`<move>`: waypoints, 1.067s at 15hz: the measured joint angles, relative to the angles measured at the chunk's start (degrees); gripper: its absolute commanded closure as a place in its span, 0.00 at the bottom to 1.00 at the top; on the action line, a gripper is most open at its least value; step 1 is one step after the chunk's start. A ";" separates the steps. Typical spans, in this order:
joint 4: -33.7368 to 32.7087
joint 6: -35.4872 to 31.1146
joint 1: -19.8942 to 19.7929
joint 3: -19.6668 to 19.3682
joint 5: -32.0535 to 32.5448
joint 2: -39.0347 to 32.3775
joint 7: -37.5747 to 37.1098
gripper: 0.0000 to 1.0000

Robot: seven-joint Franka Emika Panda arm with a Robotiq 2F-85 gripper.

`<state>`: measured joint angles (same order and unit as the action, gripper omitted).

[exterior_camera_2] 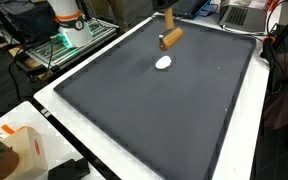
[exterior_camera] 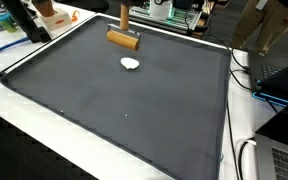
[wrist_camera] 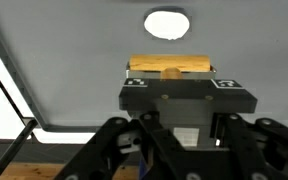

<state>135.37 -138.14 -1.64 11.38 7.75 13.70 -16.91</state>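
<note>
In the wrist view, closest in, the jaws are closed on the upright handle of a wooden roller, with its cylinder crosswise below them. Under it spreads a dark grey mat (wrist_camera: 74, 60) that covers most of the white surface (exterior_camera: 24, 115). The roller hangs in the air, clear of the mat. Just beyond the roller, apart from it, a small white oval piece (wrist_camera: 167, 23) lies flat on the mat. In both exterior views the roller (exterior_camera: 124, 39) (exterior_camera_2: 171, 38) is toward the far end of the mat, with the white piece (exterior_camera: 130, 64) (exterior_camera_2: 163, 62) near it on the side facing the camera. The roller's brownish upright handle (exterior_camera: 124, 14) rises out of the top of the picture. Farther back, off the mat, stands the white and orange robot base (exterior_camera_2: 69, 20). The roller looks like plain wood, so I judge it stiff, light and not fragile. Its smooth surface could slip under a loose hold. The upright handle is the sound place to grip, squarely, so it does not twist.
</note>
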 measured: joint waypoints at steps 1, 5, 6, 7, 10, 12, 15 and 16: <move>-1.17 0.12 0.13 -0.01 0.00 -1.29 -0.27 0.52; -4.94 1.39 0.69 -0.45 -0.11 -5.33 -0.48 0.77; -5.07 1.39 0.82 -0.62 -0.04 -5.64 -0.48 0.77; -5.09 1.39 1.04 -0.80 -0.02 -5.91 -0.48 0.77; -6.86 3.11 1.59 -0.96 0.77 -7.70 -0.55 0.77; -9.60 5.43 2.09 -1.02 0.82 -9.53 -0.56 0.77; -15.07 10.47 3.11 -1.11 0.82 -12.26 -0.70 0.77; -16.85 12.10 3.48 -1.23 0.82 -13.08 -0.73 0.77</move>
<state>118.52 -126.04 1.85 10.15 8.57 0.62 -17.64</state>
